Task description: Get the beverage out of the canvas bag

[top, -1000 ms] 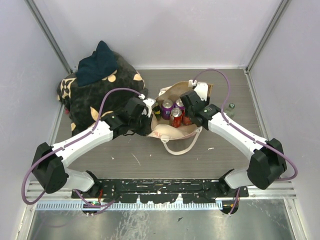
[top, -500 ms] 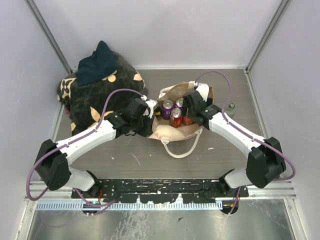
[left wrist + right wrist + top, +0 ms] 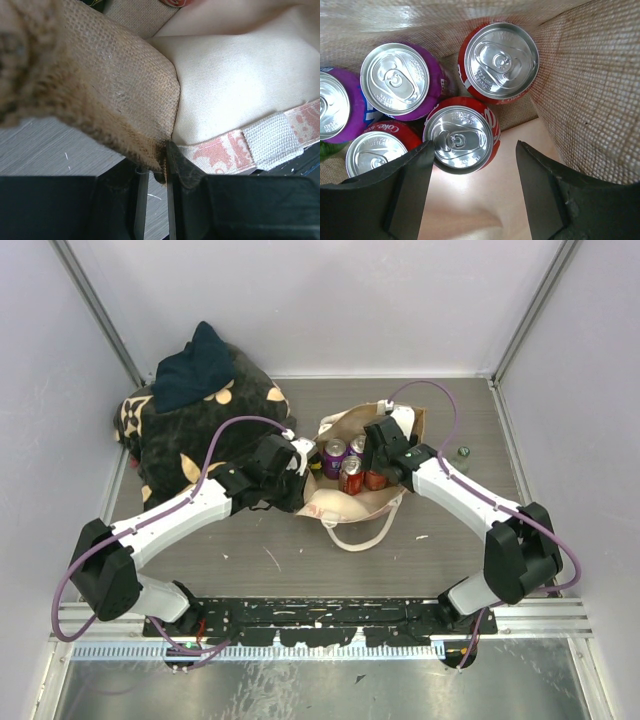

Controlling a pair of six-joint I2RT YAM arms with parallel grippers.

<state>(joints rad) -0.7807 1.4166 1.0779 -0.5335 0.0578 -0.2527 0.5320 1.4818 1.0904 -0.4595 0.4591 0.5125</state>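
Note:
The tan canvas bag [image 3: 345,507] stands open at the table's middle with several cans inside. My left gripper [image 3: 302,474] is shut on the bag's left edge; the left wrist view shows the jaws [image 3: 165,161] pinching the coarse brown fabric [image 3: 125,85] beside the pink patterned panel [image 3: 220,152]. My right gripper [image 3: 374,462] is open inside the bag mouth. In the right wrist view it [image 3: 474,149] hangs just above a red cola can [image 3: 461,141], whose top sits between the fingers nearer the left one. Another red can [image 3: 501,61] and a purple can [image 3: 395,80] stand behind.
A black bundle with tan flower marks [image 3: 185,445] and a dark blue cloth [image 3: 195,365] on top fill the back left. A small bottle [image 3: 462,453] lies right of the bag. The bag's cream loop handle [image 3: 366,536] lies in front. Grey walls enclose the table.
My right gripper has moved left and further over the bag's mouth above the cans. My left gripper has barely moved, still on the bag's edge.

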